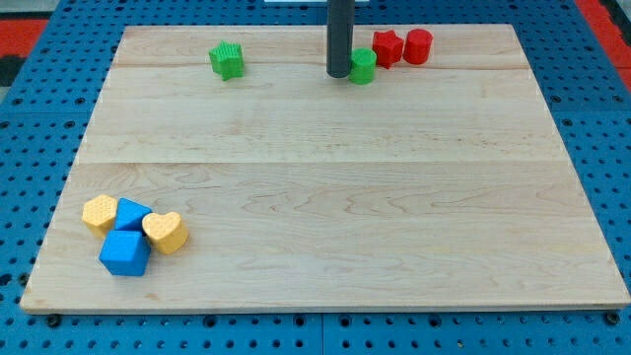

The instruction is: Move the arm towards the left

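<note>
A pale wooden worktop (325, 197) is seen from above and slightly in front, resting on a blue pegboard. A straight dark rod comes down from the view's top, and my tip (339, 75) rests on the wood near the top edge, a little right of centre. No claw is fitted, so nothing can be said to be open, closed or held.

The task is judged to be at its start: the arm is to be slid towards the view's left. The next move calls for a level sideways slide along the top strip of the board.

A green round block (363, 67) is touching or just beside the tip on its right, so it would be left behind. Further right, a red star block (387, 47) and a red cylinder (418, 46) are set close together. A green star block (227, 60) lies well to the left, near the likely path.

Two yellow blocks (100, 212) (166, 232) and two blue blocks (132, 214) (125, 253) are clustered at the bottom left corner, well apart.
</note>
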